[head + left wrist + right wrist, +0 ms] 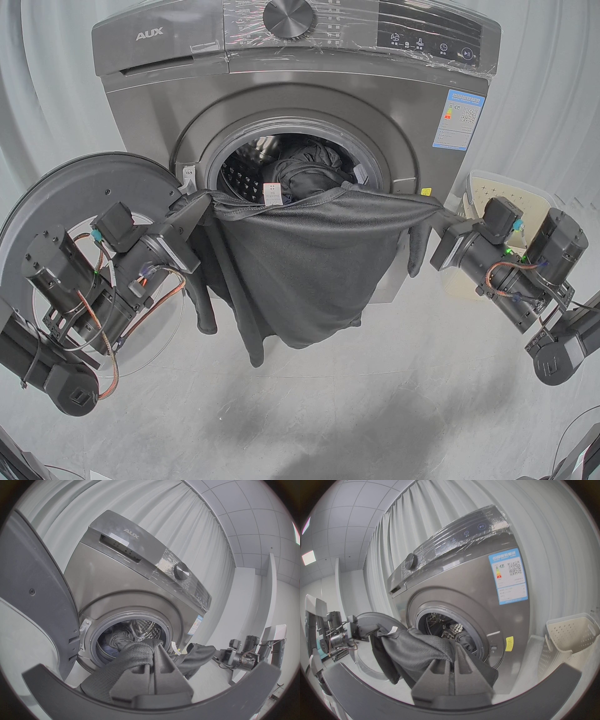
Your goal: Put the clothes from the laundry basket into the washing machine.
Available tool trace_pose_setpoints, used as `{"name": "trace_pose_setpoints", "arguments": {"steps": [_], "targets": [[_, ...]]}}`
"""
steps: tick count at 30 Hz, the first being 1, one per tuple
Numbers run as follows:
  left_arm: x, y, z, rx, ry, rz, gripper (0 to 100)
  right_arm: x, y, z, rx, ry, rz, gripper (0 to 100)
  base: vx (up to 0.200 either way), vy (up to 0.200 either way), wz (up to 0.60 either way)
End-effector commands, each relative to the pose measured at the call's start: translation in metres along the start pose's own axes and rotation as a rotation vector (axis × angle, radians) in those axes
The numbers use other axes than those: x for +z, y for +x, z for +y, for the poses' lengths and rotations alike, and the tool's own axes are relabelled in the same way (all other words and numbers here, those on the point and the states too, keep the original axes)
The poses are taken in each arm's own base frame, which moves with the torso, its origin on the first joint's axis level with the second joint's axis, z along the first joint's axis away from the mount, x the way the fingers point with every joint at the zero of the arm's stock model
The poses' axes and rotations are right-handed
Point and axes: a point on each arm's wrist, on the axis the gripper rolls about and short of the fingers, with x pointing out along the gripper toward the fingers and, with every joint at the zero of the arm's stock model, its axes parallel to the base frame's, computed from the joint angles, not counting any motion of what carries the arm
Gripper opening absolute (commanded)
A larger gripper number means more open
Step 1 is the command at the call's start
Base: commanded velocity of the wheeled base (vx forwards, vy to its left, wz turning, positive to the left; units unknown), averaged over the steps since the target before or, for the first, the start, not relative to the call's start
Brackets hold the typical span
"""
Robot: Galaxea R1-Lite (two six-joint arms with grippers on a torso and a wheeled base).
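- Backing onto pale pleated curtains (pixel 550 94) and resting on a smooth grey floor (pixel 375 387).
- Facing a washing machine (pixel 156 119) in brushed grey metal, with its round door (pixel 69 187) hanging open on the robot's left.
- Showing a round metal dial (pixel 287 17) and a dark touch panel under crinkled clear film, plus a raised logo at the top corner.
- Carrying a blue-edged printed label (pixel 459 119) with a code square on the front, and a small yellow sticker (pixel 426 192) beside the porthole.
- Clamping the left fingers (pixel 168 673) tight on one end of a dark garment (pixel 306 262) of fine, mesh-like knit.
- Clamping the right fingers (pixel 468 670) tight on the other end, near the machine's right side.
- Stretching that garment taut across the lower part of the porthole, with its bulk drooping in front of the machine, clear of the floor.
- Displaying a small white tag (pixel 272 194) on the upper hem, with print too small for reading.
- Holding other dark clothes (pixel 300 169) inside the perforated steel drum.
- Flanking the machine on the robot's right with a cream, perforated plastic laundry basket (pixel 534 200).
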Motion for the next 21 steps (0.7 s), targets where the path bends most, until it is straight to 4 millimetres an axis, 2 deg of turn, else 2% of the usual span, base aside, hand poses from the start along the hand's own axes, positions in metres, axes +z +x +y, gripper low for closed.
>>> {"name": "trace_pose_setpoints", "arguments": {"steps": [1,5,8,14,21], "targets": [[0.011,-0.011,-0.005,-0.027,0.002,-0.020,0,0.014,0.003,0.002,-0.012,0.002,-0.058,0,0.000,0.000,0.00],[0.021,-0.014,-0.011,-0.051,0.003,-0.048,0,0.026,0.004,0.006,-0.008,0.006,-0.104,0,0.000,0.000,0.00],[0.021,-0.016,-0.020,-0.081,-0.004,-0.046,0,0.033,0.005,0.006,-0.007,0.006,-0.132,0,0.000,0.000,0.00],[0.021,-0.014,-0.024,-0.097,-0.006,-0.048,0,0.046,0.001,0.007,-0.010,0.008,-0.168,0,0.000,0.000,0.00],[0.023,-0.013,-0.025,-0.099,-0.006,-0.057,0,0.049,0.002,0.007,-0.013,0.008,-0.179,0,0.000,0.000,0.00]]}}
